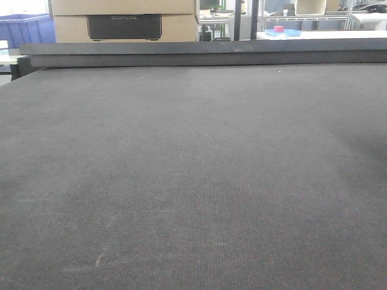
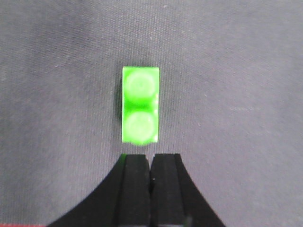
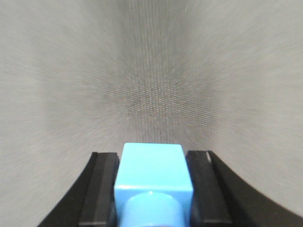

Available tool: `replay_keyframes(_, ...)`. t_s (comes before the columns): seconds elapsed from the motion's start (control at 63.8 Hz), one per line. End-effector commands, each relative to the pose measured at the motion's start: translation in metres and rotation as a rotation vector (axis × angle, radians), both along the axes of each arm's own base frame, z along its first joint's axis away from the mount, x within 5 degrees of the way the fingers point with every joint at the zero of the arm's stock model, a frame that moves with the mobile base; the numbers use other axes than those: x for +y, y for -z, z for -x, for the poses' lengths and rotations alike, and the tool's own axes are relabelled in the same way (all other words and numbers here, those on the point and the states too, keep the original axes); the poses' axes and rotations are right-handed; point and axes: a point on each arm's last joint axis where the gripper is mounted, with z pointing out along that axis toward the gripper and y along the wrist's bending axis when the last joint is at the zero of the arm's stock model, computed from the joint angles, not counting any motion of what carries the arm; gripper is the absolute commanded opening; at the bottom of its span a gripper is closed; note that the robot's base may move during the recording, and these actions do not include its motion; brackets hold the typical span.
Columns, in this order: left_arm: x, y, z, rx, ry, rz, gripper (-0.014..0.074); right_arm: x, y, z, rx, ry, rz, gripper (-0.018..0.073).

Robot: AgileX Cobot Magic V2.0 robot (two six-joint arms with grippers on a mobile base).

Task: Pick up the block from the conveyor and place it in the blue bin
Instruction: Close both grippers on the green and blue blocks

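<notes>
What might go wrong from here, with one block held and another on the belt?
1. The left gripper is shut, just short of the green block on the conveyor; advancing like this would likely shove the block, not grasp it.
2. The right gripper clamps the blue block far forward; a jolt might slip it out.

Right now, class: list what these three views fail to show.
Front view: blue bin cut off by left edge, inside hidden; no arms or blocks in frame.
Left wrist view: green block blurred.
Right wrist view: blue block, in right gripper, cut off below; conveyor blurred.
</notes>
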Motion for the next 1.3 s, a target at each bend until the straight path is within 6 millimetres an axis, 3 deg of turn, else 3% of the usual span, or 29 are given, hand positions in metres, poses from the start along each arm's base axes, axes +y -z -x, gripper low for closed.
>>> replay_keyframes(0.0,-0.002,0.009,-0.01,0.046,0.007,0.005,-0.0111,-0.002,-0.014,0.008,-0.054,-0.005,0.004,-0.0162)
replay_keyframes(0.219,-0.002,0.027,-0.024,0.092,0.01,-0.007,-0.0094,-0.002,-0.018,0.011,-0.07,-0.005,0.002,-0.0162)
replay_keyframes(0.329,-0.004,0.028,-0.025,0.092,0.021,-0.008,0.0038,-0.002,-0.017,0.01,-0.068,-0.005,0.002,-0.0162)
replay_keyframes(0.47,-0.012,0.03,-0.027,0.061,0.062,-0.03,0.0314,-0.002,-0.017,0.01,-0.07,-0.005,0.002,-0.0162)
replay_keyframes(0.564,-0.013,0.039,-0.026,0.045,0.088,-0.061,0.0407,-0.002,-0.017,0.01,-0.07,-0.005,0.002,-0.0162)
replay_keyframes(0.784,0.0,0.064,-0.02,0.043,0.01,-0.065,0.041,-0.002,-0.017,0.01,-0.07,-0.005,0.002,-0.0162)
replay_keyframes(1.113,0.0,0.072,-0.025,0.063,0.03,-0.04,0.041,-0.002,-0.018,0.008,-0.092,-0.005,-0.001,-0.0162)
replay_keyframes(1.286,-0.001,0.08,-0.037,0.103,0.037,-0.043,0.041,-0.002,-0.017,0.008,-0.088,-0.005,0.0,-0.0162)
